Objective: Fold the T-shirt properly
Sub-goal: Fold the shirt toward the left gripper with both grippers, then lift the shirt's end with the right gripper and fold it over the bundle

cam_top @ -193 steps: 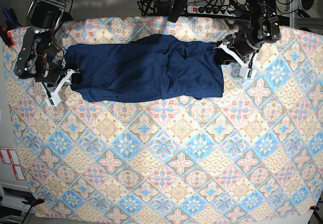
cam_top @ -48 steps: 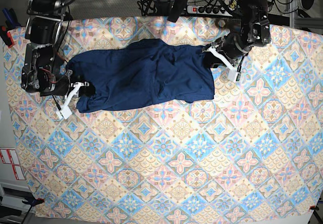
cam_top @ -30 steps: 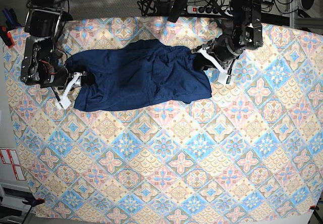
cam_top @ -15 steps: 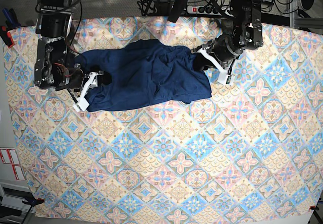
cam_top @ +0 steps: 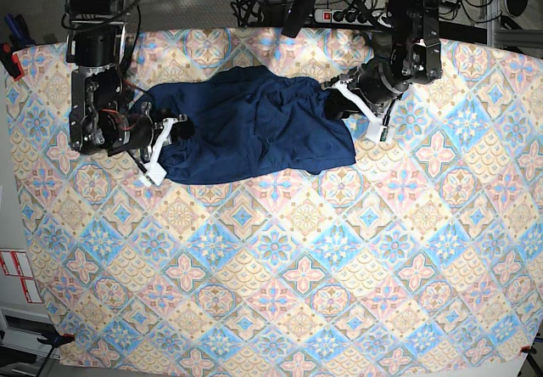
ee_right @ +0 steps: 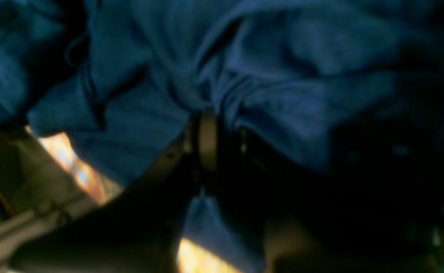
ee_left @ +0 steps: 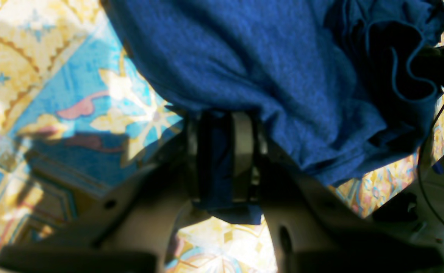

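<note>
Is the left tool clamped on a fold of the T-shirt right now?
Yes: in the left wrist view, the left tool has dark blue T-shirt fabric pinched between its two fingers.

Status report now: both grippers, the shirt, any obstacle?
Left gripper shut on T-shirt. Right gripper pinching its other end. Shirt bunched on patterned cloth. No obstacle visible.

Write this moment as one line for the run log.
step: folding | left claw: shut on shirt edge | right claw: shut on shirt's other end | shirt: bunched on patterned cloth

Right end effector (ee_right: 222, 144) blurred, dark over T-shirt (ee_right: 282, 76).
</note>
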Controlling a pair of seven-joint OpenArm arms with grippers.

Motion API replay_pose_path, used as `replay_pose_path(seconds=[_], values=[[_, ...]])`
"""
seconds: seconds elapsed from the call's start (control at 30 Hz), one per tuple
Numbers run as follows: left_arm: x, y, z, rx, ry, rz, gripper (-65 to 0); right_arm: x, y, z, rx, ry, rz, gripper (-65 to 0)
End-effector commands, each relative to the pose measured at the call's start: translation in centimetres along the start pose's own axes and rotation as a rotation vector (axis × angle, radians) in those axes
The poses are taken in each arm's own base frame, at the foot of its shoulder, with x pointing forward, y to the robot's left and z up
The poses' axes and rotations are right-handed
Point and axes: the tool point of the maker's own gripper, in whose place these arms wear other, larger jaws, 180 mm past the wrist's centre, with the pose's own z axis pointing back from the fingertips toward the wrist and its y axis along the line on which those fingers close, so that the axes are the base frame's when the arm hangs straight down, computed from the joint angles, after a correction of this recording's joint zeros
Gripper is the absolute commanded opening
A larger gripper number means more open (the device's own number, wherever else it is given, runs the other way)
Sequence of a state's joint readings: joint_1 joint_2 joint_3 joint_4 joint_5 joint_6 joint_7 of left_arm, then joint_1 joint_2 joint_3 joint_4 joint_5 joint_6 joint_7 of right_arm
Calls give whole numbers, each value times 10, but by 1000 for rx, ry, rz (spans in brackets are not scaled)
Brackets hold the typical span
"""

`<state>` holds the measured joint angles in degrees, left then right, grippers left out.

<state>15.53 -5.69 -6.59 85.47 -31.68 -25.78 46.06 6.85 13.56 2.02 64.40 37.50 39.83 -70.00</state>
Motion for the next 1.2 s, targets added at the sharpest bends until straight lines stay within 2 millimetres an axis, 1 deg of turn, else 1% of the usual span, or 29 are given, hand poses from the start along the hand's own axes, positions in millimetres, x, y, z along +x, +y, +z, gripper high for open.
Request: replay_pose_path(seconds=[0.0,0.03,0.1,0.2,0.27,0.3,0.37,0.47,0.57,0.7,0.73,0.77,0.8,0.87,0.93,1.1,1.17], values=[[11,-5,1,-20,-35,-7,-542,20,-5,10,-11,-52,20,-622],[14,-6,0,-22,-41,-9,-542,20,-6,11,-15,-54,19,-621],[18,-7,-1,-25,-46,-14,-542,23,-16,20,-38,-72,23,-621],[20,-8,-2,-29,-50,-13,-542,46,-25,32,-63,-129,41,-622],[26,-10,-3,-33,-62,-19,-540,49,-34,36,-77,-128,32,-622],[29,-14,-6,-43,-67,-15,-539,50,-35,36,-75,-129,24,-622],[30,-16,-8,-46,-70,-12,-537,53,-40,40,-81,-148,6,-622],[32,-17,-8,-48,-75,-15,-536,57,-40,45,-85,-164,5,-622],[32,-17,-7,-49,-76,-14,-536,66,-35,50,-92,-184,45,-622],[30,-13,-5,-39,-72,-12,-536,85,-22,66,-121,-210,142,-622],[30,-12,-5,-37,-71,-14,-536,86,-16,67,-123,-206,167,-622],[29,-7,-2,-28,-67,-17,-536,83,-12,67,-124,-198,185,-622],[26,-3,1,-17,-62,-16,-536,85,-7,68,-126,-201,212,-622],[26,4,4,0,-69,-5,-536,94,10,71,-126,-214,285,-622],[29,13,9,20,-82,8,-536,101,26,70,-117,-215,354,-622],[32,24,15,46,-97,20,-536,108,73,61,-25,-226,474,-622],[33,26,16,53,-102,24,-536,108,86,58,-7,-221,519,-622]])
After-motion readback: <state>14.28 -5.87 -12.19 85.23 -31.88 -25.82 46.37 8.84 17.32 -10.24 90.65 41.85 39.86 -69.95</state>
